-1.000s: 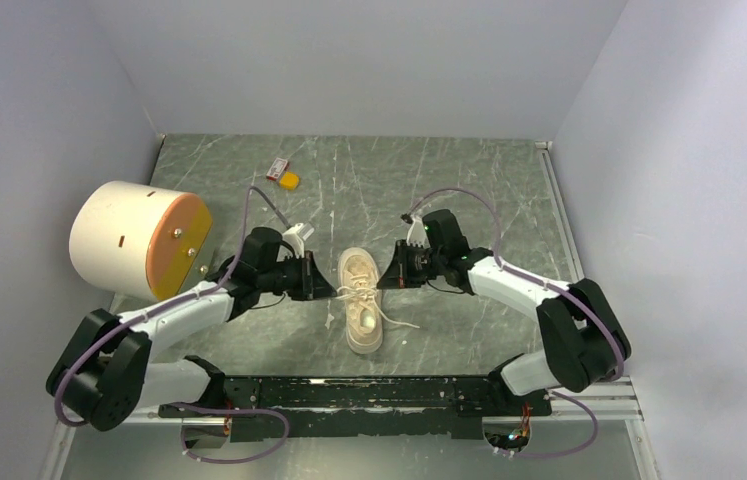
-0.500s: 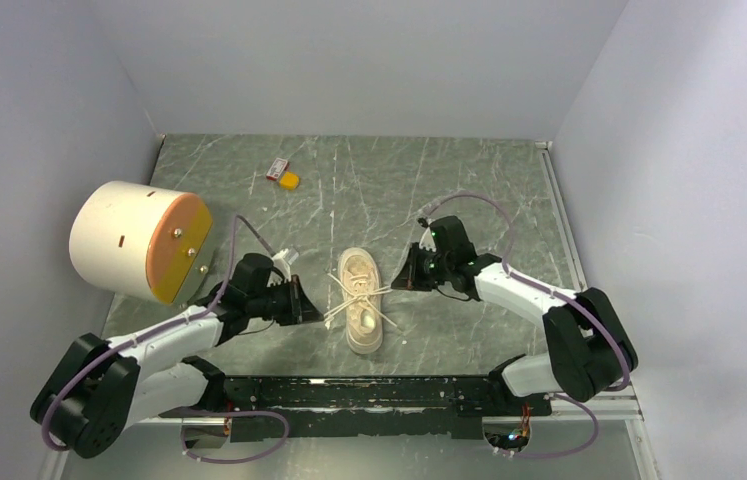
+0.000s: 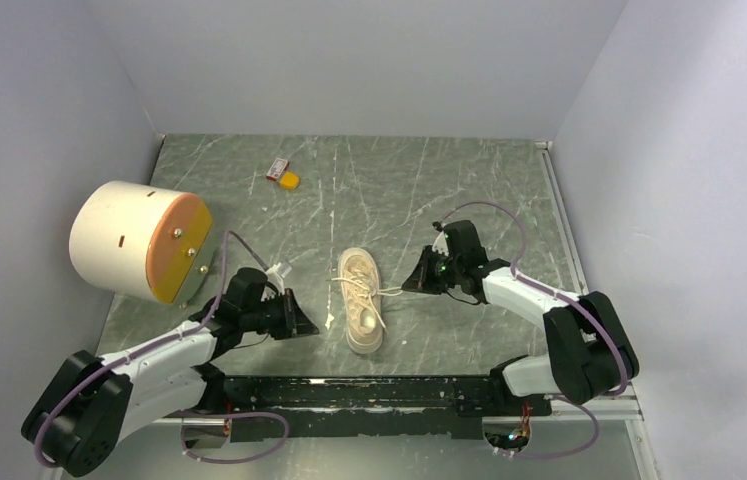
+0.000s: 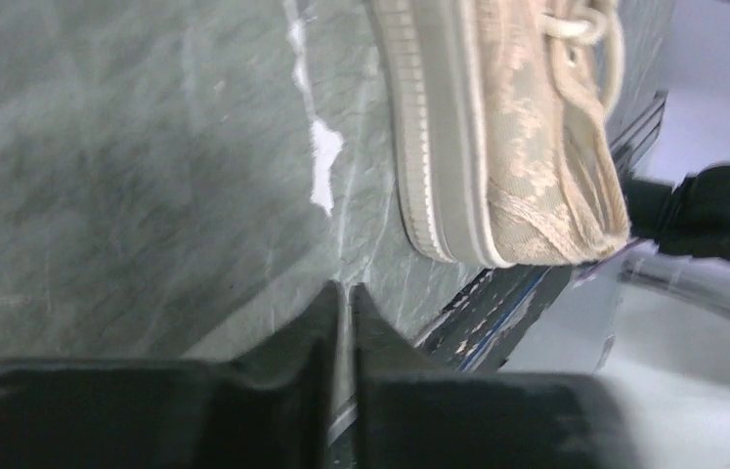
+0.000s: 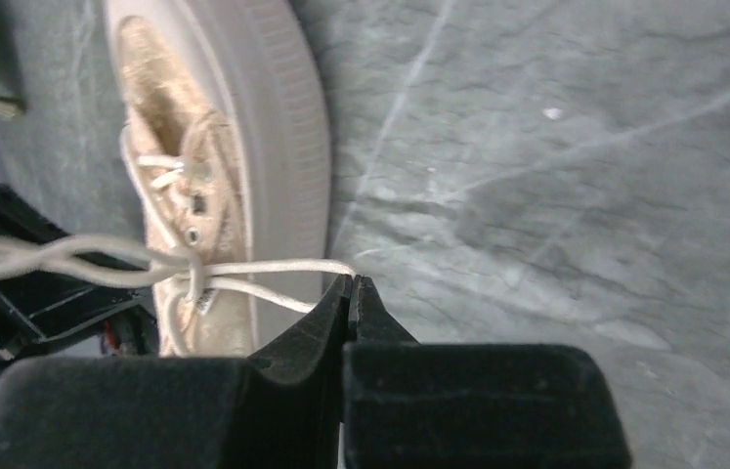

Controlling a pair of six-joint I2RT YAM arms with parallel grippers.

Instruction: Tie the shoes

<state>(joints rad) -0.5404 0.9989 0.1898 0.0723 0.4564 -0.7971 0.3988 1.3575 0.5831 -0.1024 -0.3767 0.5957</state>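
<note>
The cream shoe (image 3: pixel 360 300) lies on the green marble table (image 3: pixel 449 190), toe toward the back wall. Its white laces (image 3: pixel 357 288) are drawn into a knot over the tongue. My right gripper (image 3: pixel 412 283) sits just right of the shoe, shut on a lace loop (image 5: pixel 273 266) whose two strands run taut from the knot to the jaw tips (image 5: pixel 351 281). A second loop (image 5: pixel 38 256) sticks out free on the far side. My left gripper (image 3: pixel 304 325) is shut, low and left of the heel. From the left wrist, its tips (image 4: pixel 344 291) hover over bare table, with the shoe (image 4: pixel 517 147) apart from them.
A large cream-and-orange cylinder (image 3: pixel 139 240) lies at the left edge. A small orange and red item (image 3: pixel 284 175) sits at the back. The black base rail (image 3: pixel 379 392) runs just behind the heel. Pale walls close in on three sides.
My left gripper has drawn back toward the near left, away from the shoe, and the lace no longer runs to it. My right gripper has shifted right, stretching its loop.
</note>
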